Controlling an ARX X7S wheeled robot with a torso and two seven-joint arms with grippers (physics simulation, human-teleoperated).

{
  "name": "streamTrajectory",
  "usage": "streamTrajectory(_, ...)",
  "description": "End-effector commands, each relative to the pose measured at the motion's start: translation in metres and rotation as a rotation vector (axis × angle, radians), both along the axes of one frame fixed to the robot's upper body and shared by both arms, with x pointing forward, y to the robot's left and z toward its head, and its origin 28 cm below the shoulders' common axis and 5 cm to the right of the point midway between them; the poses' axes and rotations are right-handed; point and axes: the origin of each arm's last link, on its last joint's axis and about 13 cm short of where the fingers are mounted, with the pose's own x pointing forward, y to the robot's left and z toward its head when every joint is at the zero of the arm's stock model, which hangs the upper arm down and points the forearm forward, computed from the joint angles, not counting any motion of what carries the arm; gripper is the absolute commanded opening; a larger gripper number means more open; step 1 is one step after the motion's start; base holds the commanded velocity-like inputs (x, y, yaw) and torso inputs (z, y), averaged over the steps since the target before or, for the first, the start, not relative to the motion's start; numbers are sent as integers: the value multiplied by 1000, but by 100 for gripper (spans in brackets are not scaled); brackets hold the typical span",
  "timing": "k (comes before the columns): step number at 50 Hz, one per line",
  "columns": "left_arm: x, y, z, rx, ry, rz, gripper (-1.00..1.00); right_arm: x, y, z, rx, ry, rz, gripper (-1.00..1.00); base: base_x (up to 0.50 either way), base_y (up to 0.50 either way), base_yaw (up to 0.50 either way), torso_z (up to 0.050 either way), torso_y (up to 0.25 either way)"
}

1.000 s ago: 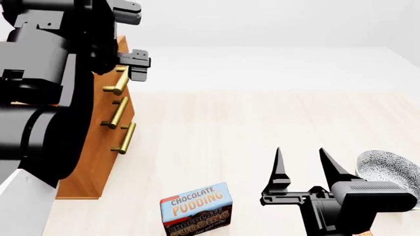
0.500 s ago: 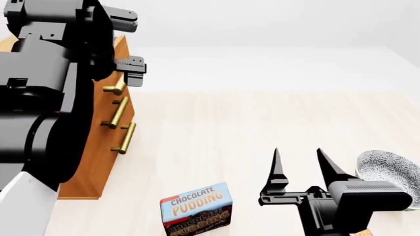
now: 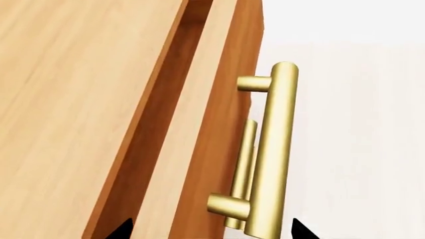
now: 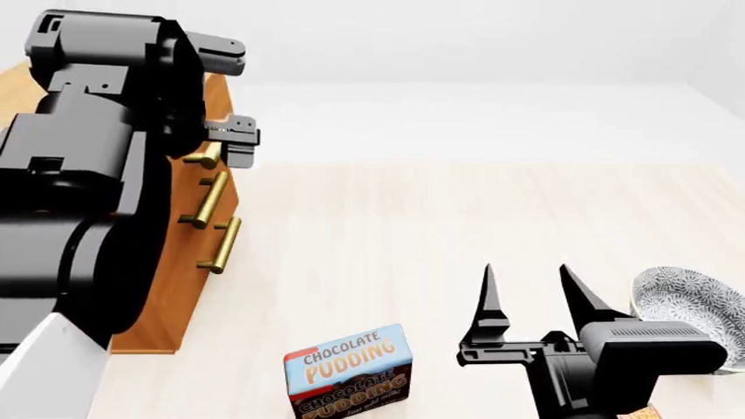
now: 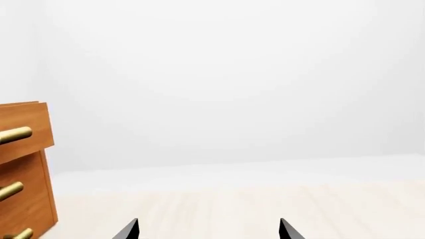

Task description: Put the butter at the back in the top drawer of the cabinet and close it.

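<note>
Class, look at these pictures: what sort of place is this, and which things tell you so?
Probably a bare simulated test room, not a real home: a wooden cabinet, a Chocolate Pudding box and a patterned bowl sit on a pale floor against blank white walls.

Bright even render light, sharp focus, faint soft shadows, no glare.

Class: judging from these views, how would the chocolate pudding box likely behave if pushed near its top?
The chocolate pudding box stands upright on a narrow base, so it would probably tip. Its flat faces suggest it won't roll; it looks like a stiff, light carton.
</note>
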Motion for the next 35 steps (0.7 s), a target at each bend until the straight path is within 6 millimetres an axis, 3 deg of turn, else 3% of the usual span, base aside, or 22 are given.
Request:
streamTrajectory(1,1,0,-7,-24,12,-12,100,0,0,0,0,0,1,100,0,0,0,0,0)
streamTrajectory(35,-2,-36,-11,-199,65,-201,100,-5,1,5,-5,-10,3,100,0,0,0,0,0)
